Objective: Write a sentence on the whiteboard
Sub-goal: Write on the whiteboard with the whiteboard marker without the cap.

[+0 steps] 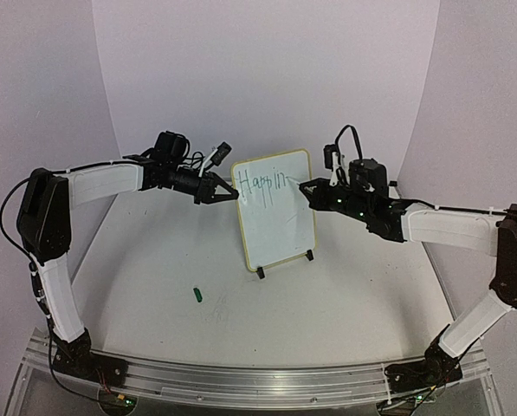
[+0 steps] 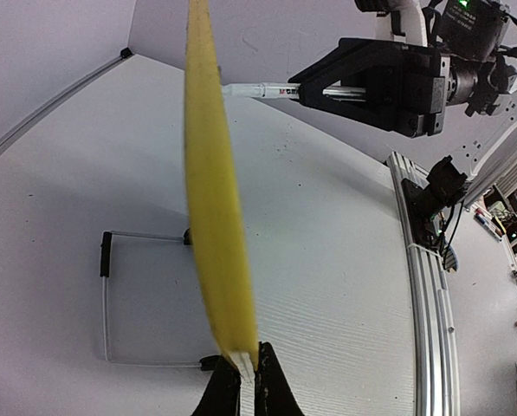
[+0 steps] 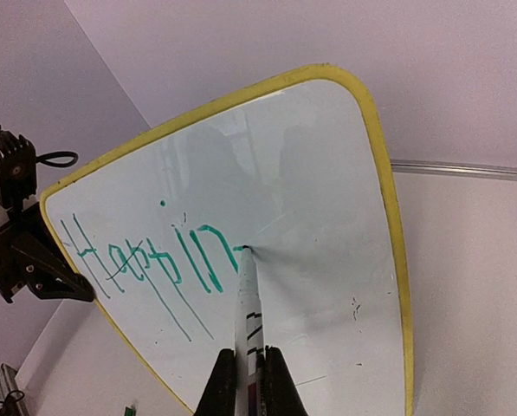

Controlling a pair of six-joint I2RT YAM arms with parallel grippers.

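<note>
Whiteboard [image 1: 280, 230] count is one: a flat rectangular panel with rounded corners, a glossy white face and a pale yellow rim, standing upright near the middle of the desk [image 1: 154, 260] on two small black feet [image 1: 260, 273]. Green lettering, the sentence [image 1: 262, 182], forms a single line near the top of the board and reads "Happin", six thin, slanted letters with long tails. Two white-shelled arms reach in, one from each side, each ending in a black two-finger gripper. The left gripper [image 1: 230, 198] is clenched on the board's left edge, its fingertips pinching the yellow rim. The right gripper [image 1: 306, 186] is clenched around one slim white marker [image 3: 248, 303], a straight round barrel with dark print, its tip touching the white face just after the last letter. One small green cap [image 1: 198, 294] lies on the desk in front of the board, well apart from it. The desk top is matte white with a faint linear grain.
</note>
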